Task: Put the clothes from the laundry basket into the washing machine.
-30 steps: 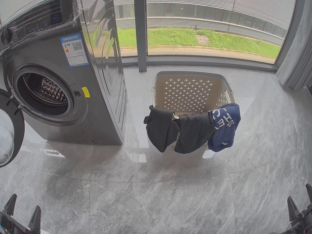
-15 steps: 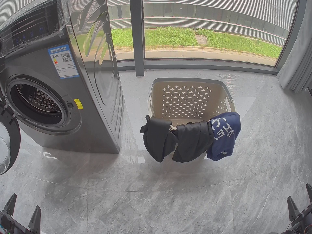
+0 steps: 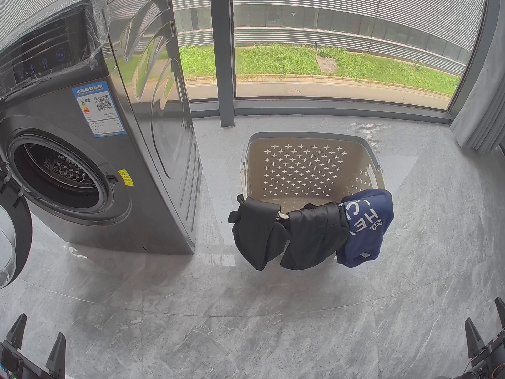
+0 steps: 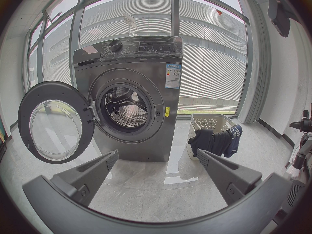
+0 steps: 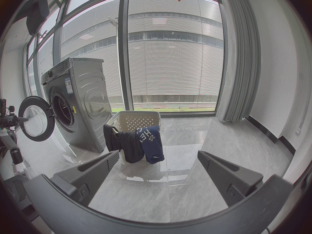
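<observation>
A beige laundry basket [image 3: 310, 156] [image 4: 211, 122] [image 5: 136, 119] stands on the floor by the window. Over its near rim hang two black garments [image 3: 258, 232] [image 3: 314, 235] and a navy shirt [image 3: 368, 225] [image 5: 150, 142] [image 4: 234, 137]. Left of it stands the grey washing machine [image 3: 105, 148] [image 4: 130, 98] [image 5: 81, 98], its round door [image 4: 53, 121] [image 5: 35, 118] swung open and the drum [image 3: 60, 172] [image 4: 126, 111] empty. My left gripper [image 3: 37, 338] [image 4: 156, 156] is low at the near left, open. My right gripper [image 3: 486, 325] [image 5: 157, 158] is low at the near right, open. Both are far from the basket.
Grey marble floor [image 3: 252, 317] spreads wide between me and the basket. A floor-to-ceiling window [image 3: 336, 38] runs behind, with a grey curtain [image 3: 481, 106] at the far right. The open machine door [image 3: 13, 238] juts out at the left.
The head view has shifted: the machine and basket sit lower and a little left in the picture, so the camera moved. Both grippers moved along with me, open.
</observation>
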Robot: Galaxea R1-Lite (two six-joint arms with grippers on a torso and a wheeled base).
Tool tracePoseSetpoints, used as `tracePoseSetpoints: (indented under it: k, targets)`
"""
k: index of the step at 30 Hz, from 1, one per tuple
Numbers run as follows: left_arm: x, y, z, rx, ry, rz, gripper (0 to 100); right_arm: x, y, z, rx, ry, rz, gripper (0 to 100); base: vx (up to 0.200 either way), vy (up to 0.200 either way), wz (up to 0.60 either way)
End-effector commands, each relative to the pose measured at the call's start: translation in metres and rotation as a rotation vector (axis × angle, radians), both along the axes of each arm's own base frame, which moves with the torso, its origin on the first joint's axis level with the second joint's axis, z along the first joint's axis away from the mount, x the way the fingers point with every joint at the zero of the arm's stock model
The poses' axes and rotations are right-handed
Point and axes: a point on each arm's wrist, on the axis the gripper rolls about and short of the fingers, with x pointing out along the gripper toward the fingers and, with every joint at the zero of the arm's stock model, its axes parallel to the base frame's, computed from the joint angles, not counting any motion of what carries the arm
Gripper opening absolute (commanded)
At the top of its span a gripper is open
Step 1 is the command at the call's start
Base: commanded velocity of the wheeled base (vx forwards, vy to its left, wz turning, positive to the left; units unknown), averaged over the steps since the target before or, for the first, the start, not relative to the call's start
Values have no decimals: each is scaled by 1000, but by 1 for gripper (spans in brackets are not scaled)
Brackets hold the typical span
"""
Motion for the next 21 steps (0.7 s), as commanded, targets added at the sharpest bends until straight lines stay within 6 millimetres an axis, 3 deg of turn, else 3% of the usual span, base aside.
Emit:
tracePoseSetpoints:
  k: [1, 8, 21]
  targets:
    - [0, 0, -5, -1, 5, 0, 100, 0, 0, -5, 0, 1, 1, 100, 0, -200, 0]
    - [0, 0, -5, 1, 5, 0, 100, 0, 0, -5, 0, 1, 1, 100, 0, -200, 0]
    - [0, 0, -5, 1, 5, -1, 100, 0, 0, -5, 0, 1, -2, 100, 15, 0, 0]
